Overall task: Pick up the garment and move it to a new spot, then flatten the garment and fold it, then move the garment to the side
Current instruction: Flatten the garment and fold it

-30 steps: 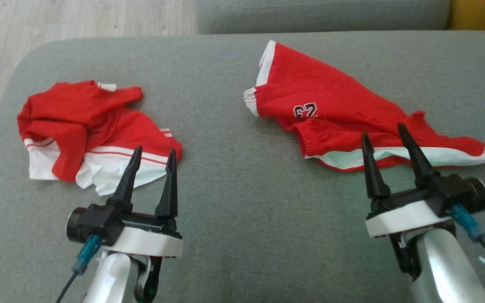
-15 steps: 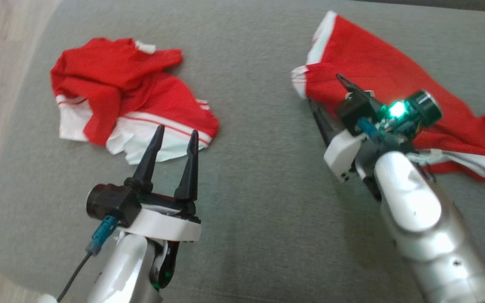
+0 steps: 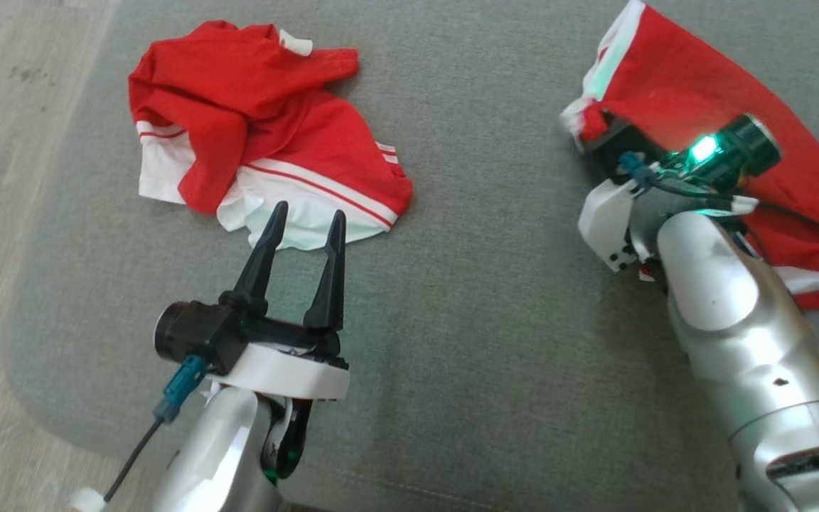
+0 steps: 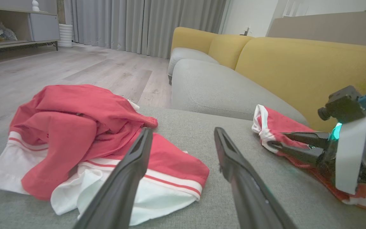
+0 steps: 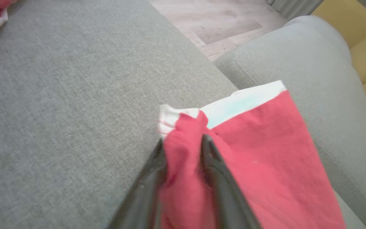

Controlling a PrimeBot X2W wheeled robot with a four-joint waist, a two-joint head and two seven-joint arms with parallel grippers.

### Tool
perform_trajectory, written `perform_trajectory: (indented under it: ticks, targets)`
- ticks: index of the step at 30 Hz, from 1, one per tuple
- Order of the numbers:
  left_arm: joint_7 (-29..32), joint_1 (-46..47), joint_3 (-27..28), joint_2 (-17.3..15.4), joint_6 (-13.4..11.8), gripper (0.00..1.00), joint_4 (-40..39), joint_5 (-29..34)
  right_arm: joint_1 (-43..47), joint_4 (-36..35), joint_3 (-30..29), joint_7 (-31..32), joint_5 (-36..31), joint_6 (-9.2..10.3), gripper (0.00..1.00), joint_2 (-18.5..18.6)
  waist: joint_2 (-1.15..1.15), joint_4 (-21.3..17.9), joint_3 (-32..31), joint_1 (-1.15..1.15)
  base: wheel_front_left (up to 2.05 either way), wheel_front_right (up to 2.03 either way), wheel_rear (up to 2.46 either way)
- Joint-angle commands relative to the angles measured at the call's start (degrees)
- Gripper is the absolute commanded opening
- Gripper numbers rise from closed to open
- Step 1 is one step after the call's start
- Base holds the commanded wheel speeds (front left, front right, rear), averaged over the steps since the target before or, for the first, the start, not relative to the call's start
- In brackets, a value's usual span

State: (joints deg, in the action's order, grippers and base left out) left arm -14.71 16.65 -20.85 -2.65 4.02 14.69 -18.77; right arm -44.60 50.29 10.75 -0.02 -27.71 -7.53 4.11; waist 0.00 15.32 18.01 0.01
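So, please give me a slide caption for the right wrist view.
Right end effector pinches a corner of the red garment on the grey sofa cushion.

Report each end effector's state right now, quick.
Left end effector: open, holding nothing.
Right end effector: closed on a bunched edge of the red garment.

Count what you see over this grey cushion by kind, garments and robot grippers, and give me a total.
Garments: 2 (crumpled garment, spread garment)
Grippers: 2 (left gripper, right gripper)
Total: 4
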Motion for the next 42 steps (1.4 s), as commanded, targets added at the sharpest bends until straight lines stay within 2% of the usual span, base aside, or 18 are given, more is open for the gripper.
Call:
perform_trajectory:
  ticks: [1, 5, 9, 13, 19, 26, 27, 28, 29, 33, 36, 38, 42]
  targets:
    - [-0.3, 1.3, 2.0, -0.2, -0.5, 1.0, -1.8, -0.1, -2.8, -1.7, -0.1, -1.5, 0.5, 0.04, 0.0, -1.1, 0.0, -0.6, -0.1, -0.01, 0.0, 0.0, 0.0]
    - [-0.3, 1.0, 3.0, -0.2, -0.6, 1.0, -1.8, 0.2, -5.1, -2.8, -3.3, -3.6, 3.7, 0.04, 0.0, -1.2, 0.0, -2.4, -0.7, -0.01, 0.0, 0.0, 0.0]
    - [-0.3, 0.7, 3.4, -0.2, -0.4, 1.0, -2.1, 0.0, -8.2, -4.6, -8.4, -3.2, 6.9, 0.04, 0.0, -1.1, 0.0, -4.1, -1.0, -0.01, 0.0, 0.0, 0.0]
    - [-0.3, 1.0, 2.9, -0.2, -0.3, 1.0, -2.3, -0.2, -11.0, -6.0, -13.0, -1.0, 7.3, 0.04, 0.0, 2.9, 0.0, -4.8, -0.7, -0.01, 0.0, 0.0, 0.0]
    - [-0.3, 2.0, 2.2, -0.2, 0.0, 1.0, -2.4, -0.1, -13.9, -7.4, -20.8, 2.9, 2.6, 0.04, 0.0, 9.7, 0.0, -4.0, 0.7, -0.01, 0.0, 0.0, 0.0]
    - [-0.3, 2.8, 1.8, -0.2, 0.0, 1.0, -2.3, -0.2, -15.2, -7.9, -30.7, 5.7, -6.9, 0.04, 0.0, 14.6, 0.0, -1.3, 2.6, -0.01, 0.0, 0.0, 0.0]
    - [-0.3, 2.9, 1.8, -0.2, 0.0, 1.0, -2.4, -0.2, -15.5, -8.0, -31.9, 5.4, -7.6, 0.04, 0.38, 15.0, 0.0, -1.0, 2.9, -0.01, 0.0, 0.0, 0.0]
    - [-0.3, 2.9, 1.8, -0.2, 0.0, 1.0, -2.4, -0.2, -15.5, -8.0, -31.9, 5.4, -7.6, 0.04, 0.38, 15.0, 0.0, -1.0, 2.9, -0.01, 0.0, 0.0, 0.0]
    - [-0.3, 3.0, 1.8, -0.2, 0.0, 1.0, -2.4, -0.2, -15.8, -7.6, -33.5, 4.9, -8.8, 0.04, 1.0, 15.6, 0.0, -0.7, 3.2, -0.01, 0.0, 0.0, 0.0]
    - [-0.3, 3.1, 2.1, -0.2, -0.2, 1.0, -2.5, -0.2, -16.1, -8.5, -35.4, 3.3, -9.8, 0.04, 1.0, 16.2, 0.0, -0.8, 3.2, -0.01, 0.0, 0.0, 0.0]
    - [-0.3, 2.9, 2.6, -0.2, -0.3, 1.0, -2.5, -0.1, -15.4, -9.7, -36.7, 0.6, -10.1, 0.04, 1.0, 14.5, 0.0, -1.8, 2.2, -0.01, 0.0, 0.0, 0.0]
    - [-0.3, 2.8, 3.0, -0.2, -0.3, 1.0, -2.6, 0.0, -14.9, -10.7, -37.7, -2.6, -10.2, 0.04, 1.0, 12.4, 0.0, -2.8, 1.0, -0.01, 0.0, 0.0, 0.0]
    - [-0.3, 2.1, 3.8, -0.2, -0.1, 1.0, -2.7, 0.4, -12.8, -10.9, -39.1, -10.8, -8.1, 0.04, 1.0, 5.7, 0.0, -5.6, -1.9, -0.01, 0.0, 0.0, 0.0]
